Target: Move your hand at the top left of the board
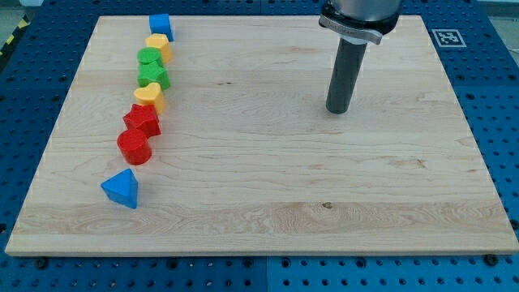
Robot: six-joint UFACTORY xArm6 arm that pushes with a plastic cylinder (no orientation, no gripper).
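A wooden board (324,203) is seen lying on a blue perforated table (32,73), with a small black-and-white marker (447,37) fixed at the board's top right corner. A straight dark rod (346,73) is seen coming down from the view's top, and my tip (339,111) is placed on the board's upper right part, well apart from every block. No claw is carried by this arm, so neither a wide nor a narrow opening can be told, and nothing is held. A line of blocks is laid down the board's left side. At the top of it, a blue block (160,25) of unclear shape is found near the board's upper edge; just below it a yellow block (159,45) is set, touching a green block (149,58), which in turn touches a second green block (153,76). A yellow heart-like block (149,96) follows, then a red star-like block (142,121), then a red cylinder (134,147) close against it. A blue triangular block (122,188) is set apart at the lower end of the line. The board's top left corner (105,24), named in the task, is seen far to the view's left of my tip, just beside the uppermost blue block.
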